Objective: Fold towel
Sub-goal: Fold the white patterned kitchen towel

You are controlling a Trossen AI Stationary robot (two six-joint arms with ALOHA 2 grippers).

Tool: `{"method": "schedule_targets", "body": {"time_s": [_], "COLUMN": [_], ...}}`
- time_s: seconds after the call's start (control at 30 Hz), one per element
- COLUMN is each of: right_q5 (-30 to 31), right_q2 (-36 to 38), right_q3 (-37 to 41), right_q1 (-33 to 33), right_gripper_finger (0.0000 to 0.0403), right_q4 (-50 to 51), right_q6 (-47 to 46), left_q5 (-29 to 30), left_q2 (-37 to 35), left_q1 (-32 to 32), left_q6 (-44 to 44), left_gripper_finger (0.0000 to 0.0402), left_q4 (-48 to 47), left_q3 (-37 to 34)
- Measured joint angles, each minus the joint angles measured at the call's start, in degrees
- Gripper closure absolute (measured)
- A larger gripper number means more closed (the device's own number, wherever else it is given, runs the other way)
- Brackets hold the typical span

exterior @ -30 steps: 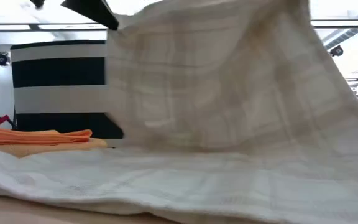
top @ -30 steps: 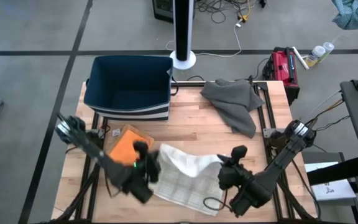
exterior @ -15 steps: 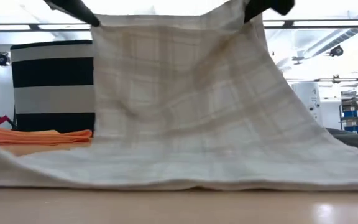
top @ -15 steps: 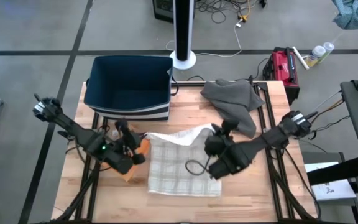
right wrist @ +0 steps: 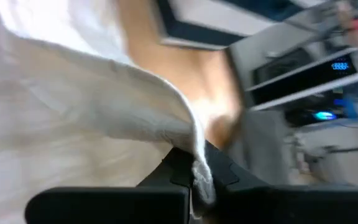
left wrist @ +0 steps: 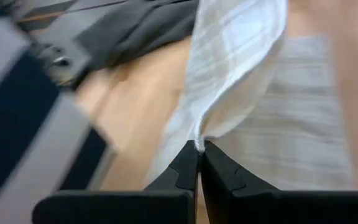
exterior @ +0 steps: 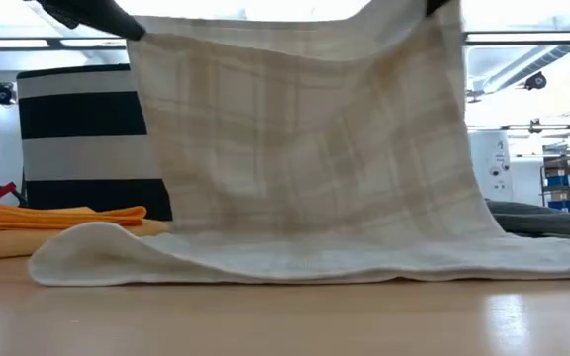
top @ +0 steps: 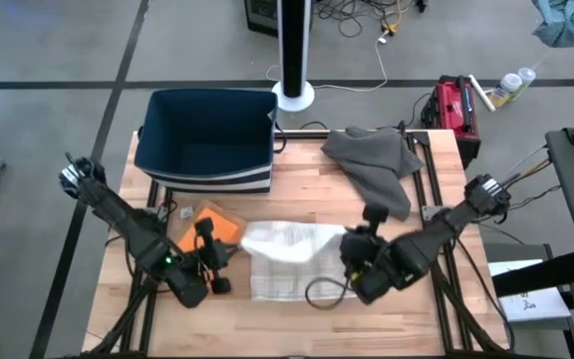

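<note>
At the table's front, the white checked towel [top: 285, 261] hangs lifted between two pinched corners: left gripper [left wrist: 198, 163] and right gripper [right wrist: 194, 177] both clamp it. Beyond lie an orange cloth [top: 207, 227], striped bin [top: 207, 140] and grey cloth [top: 375, 165].

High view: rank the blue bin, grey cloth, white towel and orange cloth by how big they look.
1. Blue bin, largest.
2. White towel and grey cloth look alike; the towel is bunched and partly lifted, so no ranking between them.
3. Orange cloth, smallest, partly hidden by the left arm.
</note>
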State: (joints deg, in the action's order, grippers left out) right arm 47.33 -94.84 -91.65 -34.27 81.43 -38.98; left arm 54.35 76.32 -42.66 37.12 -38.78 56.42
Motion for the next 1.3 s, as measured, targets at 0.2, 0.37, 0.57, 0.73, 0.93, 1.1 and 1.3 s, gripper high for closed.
{"method": "schedule_targets", "body": {"time_s": [0.2, 0.37, 0.57, 0.73, 0.93, 1.1, 1.3], "right_q5": [-8.9, -10.0, -12.0, -16.4, -16.3, -15.1, -1.7], "right_q2": [-2.5, -5.2, -9.5, -12.1, -13.1, -12.9, -9.7], "right_q3": [0.2, 1.4, 5.8, 9.0, 11.8, 13.4, 11.6], "right_q1": [-6.7, -11.2, -13.4, -14.8, -16.1, -16.0, -15.5], "right_gripper_finger": [0.0401, 0.0401, 0.0401, 0.0401, 0.0400, 0.0400, 0.0400], "right_q4": [-0.4, -1.9, -7.5, -14.2, -15.3, -13.4, -2.0], "right_q6": [-3.7, -8.4, -10.6, -10.2, -11.7, -14.0, -18.1], "left_q5": [-4.2, -4.7, -8.1, -10.4, -11.4, -9.5, -2.7], "left_q2": [6.0, 11.4, 18.3, 21.5, 21.8, 21.1, 13.9], "left_q1": [-3.7, -4.9, -4.9, -4.8, -4.8, -4.0, -1.2], "left_q6": [-1.4, 1.3, -0.4, -0.2, -0.2, -1.6, -1.7], "left_gripper_finger": [0.0401, 0.0401, 0.0401, 0.0401, 0.0401, 0.0401, 0.0401], "left_q4": [7.9, 9.9, 15.5, 15.9, 16.7, 16.3, 7.9], "left_q3": [0.0, 0.0, 0.0, 0.0, 0.0, 0.0, 0.0]}}
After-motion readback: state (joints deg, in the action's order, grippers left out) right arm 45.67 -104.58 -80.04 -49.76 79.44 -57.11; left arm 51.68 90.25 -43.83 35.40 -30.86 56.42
